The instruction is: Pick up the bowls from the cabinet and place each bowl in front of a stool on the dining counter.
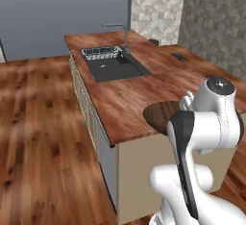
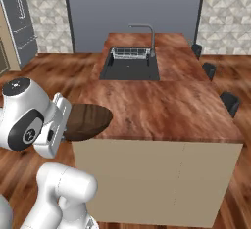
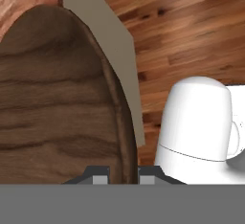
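Hand view: we see the gripper [image 3: 123,176] clamped on the rim of a dark wooden bowl [image 3: 57,103], one fingertip either side of the edge. From the right base view, we note the bowl [image 2: 87,121] held over the near left corner of the dining counter [image 2: 162,110]. Stools [image 2: 229,103] line the far right edge.

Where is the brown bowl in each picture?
Left base view: the bowl sits low and right of middle, at the near edge of the dining counter, partly behind the arm.
Right base view: the bowl is at left, by the counter's near corner.
Hand view: the bowl covers the left, rim between the fingertips.
Shared landmark: the counter's edge.
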Motion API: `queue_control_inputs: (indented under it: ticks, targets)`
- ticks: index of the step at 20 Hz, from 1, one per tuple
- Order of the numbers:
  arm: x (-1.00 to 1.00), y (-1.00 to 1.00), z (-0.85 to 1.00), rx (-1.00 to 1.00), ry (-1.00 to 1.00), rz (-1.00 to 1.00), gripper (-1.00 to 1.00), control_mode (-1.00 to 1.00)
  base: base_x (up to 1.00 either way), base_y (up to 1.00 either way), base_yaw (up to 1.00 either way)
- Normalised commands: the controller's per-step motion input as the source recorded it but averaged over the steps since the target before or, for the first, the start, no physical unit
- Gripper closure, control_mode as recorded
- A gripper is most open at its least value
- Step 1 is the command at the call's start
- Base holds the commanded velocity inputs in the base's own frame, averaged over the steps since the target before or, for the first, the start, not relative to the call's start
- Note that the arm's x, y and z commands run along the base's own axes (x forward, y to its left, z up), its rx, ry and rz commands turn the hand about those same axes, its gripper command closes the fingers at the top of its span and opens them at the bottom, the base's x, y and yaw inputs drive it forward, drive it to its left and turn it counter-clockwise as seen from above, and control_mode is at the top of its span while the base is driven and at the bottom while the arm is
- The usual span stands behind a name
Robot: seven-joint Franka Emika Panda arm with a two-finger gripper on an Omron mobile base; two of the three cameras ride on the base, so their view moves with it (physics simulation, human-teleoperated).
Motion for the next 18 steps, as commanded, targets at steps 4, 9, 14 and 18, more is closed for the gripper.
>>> queue_control_inputs:
  ticks: [4, 9, 14, 18]
  targets:
    - [0.00, 0.00, 0.00, 0.00, 0.00, 0.00, 1.00, 1.00, 0.00, -1.00, 0.28]
    - [0.00, 0.00, 0.00, 0.00, 0.00, 0.00, 1.00, 1.00, 0.00, -1.00, 0.28]
    - [0.00, 0.00, 0.00, 0.00, 0.00, 0.00, 1.00, 1.00, -0.01, -1.00, 0.24]
    - [0.00, 0.00, 0.00, 0.00, 0.00, 0.00, 1.00, 1.00, -0.03, -1.00, 0.28]
